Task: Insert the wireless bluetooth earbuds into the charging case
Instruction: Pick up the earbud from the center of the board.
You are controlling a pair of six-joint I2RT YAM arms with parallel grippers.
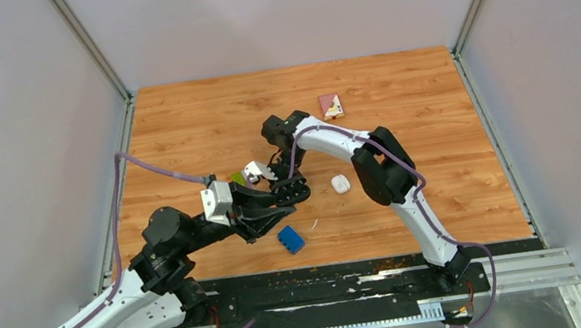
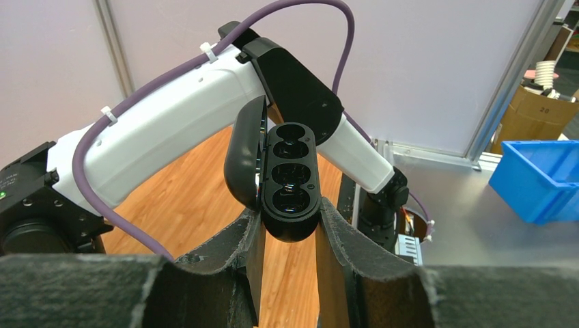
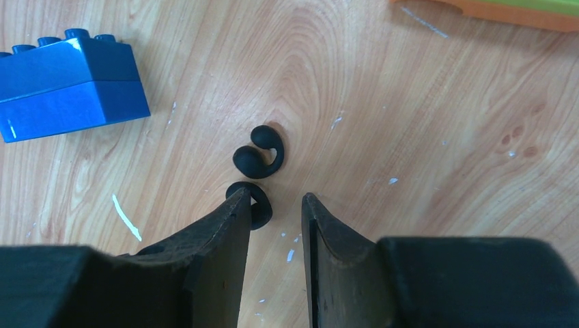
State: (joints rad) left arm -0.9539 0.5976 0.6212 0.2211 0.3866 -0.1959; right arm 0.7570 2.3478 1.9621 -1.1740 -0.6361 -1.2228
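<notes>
Left gripper (image 2: 287, 229) was clenched on the glossy black oval plastic charging case (image 2: 290, 171), which was lid open, wells showing, held up off the table. Right gripper (image 3: 273, 205) hung low, jaws part open, grasping nothing. One rounded black hooked plastic earbud (image 3: 259, 154) lay just ahead of its tips. A second black earbud (image 3: 259, 208) sat against one fingertip, half hidden. To pick well, I'd judge: centre the jaws over one bud only, keep the other clear, and close gently, as these looked tiny and slippery. Wood-grain laminate table (image 3: 423, 137) was scuffed, with white flecks. Blue plastic toy brick (image 3: 68, 82) was nearby, small white rounded case (image 1: 340, 183) well apart. Pale grey panel walls (image 1: 7, 126), aluminium posts.
</notes>
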